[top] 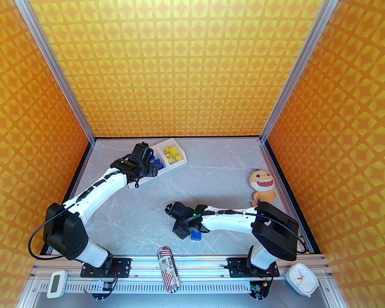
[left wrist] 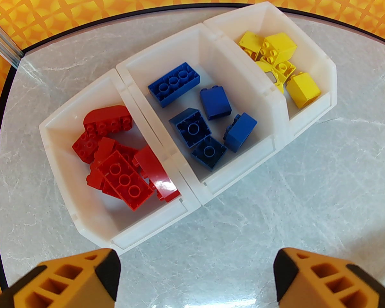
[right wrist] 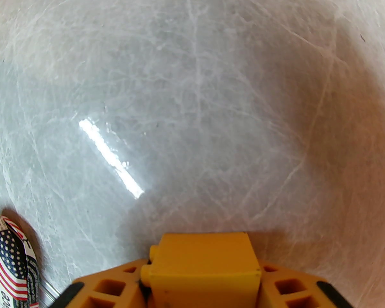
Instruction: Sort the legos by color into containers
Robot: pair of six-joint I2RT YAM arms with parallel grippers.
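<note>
Near the front edge, our right gripper (top: 181, 231) pinches a yellow lego (right wrist: 202, 260); next we'd probably haul it to the yellow bin (left wrist: 331, 72). Meanwhile our left gripper (left wrist: 197, 268) hangs wide, empty.

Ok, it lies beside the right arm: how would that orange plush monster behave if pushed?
The orange plush monster looks soft and stuffed, so probably light and floppy, squashing before it slides. Resting on the smooth grey marbled table, its broad body likely won't roll.

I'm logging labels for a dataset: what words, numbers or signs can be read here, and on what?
"Place": on the flag-printed roll; the word before it is unclear.
Clock: dial marks too small to read.
White display unit: screen too small to read.
</note>
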